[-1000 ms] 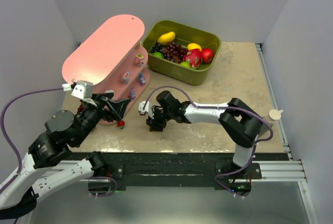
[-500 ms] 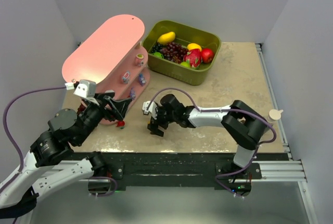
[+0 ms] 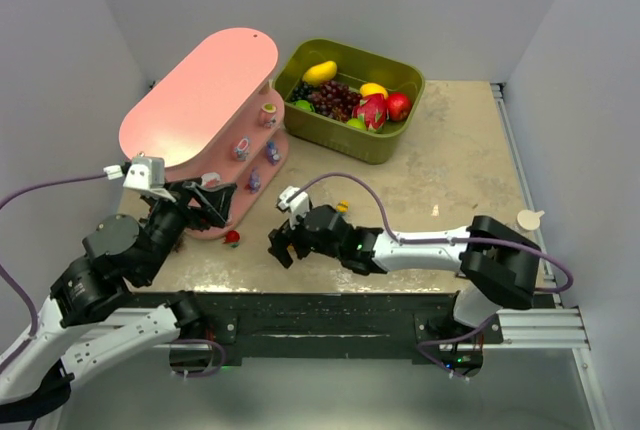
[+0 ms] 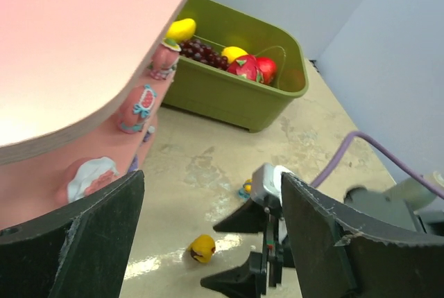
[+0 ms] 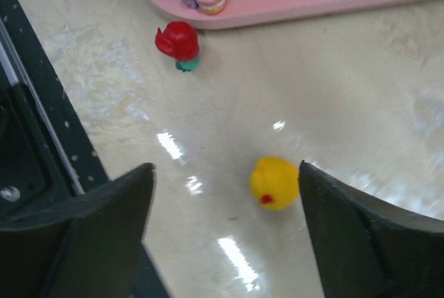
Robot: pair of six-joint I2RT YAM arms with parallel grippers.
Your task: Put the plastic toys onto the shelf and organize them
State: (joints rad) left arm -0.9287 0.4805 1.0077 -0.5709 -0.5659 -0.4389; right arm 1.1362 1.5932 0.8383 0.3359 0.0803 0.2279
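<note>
On the beige table (image 3: 450,150), before the tall pink three-tier shelf (image 3: 200,90), the right claw (image 5: 225,168) hangs spread and empty over a tiny rounded yellow plastic toy (image 5: 275,183). It looks light, hard and slippery; pinch across its widest middle. One red toy (image 5: 179,41) lies nearby; several more stand on its boards. Left claw (image 4: 211,177) spread, empty.

the tall pink three-tier plastic shelf (image 3: 200,90) is uniform pink. the small round yellow plastic toy (image 5: 275,182) carries a red mark; the small red plastic toy (image 5: 179,43) has a green base. the rectangular olive-green plastic bin (image 3: 360,142) is plain, the flat table top (image 3: 460,180) mottled beige.
</note>
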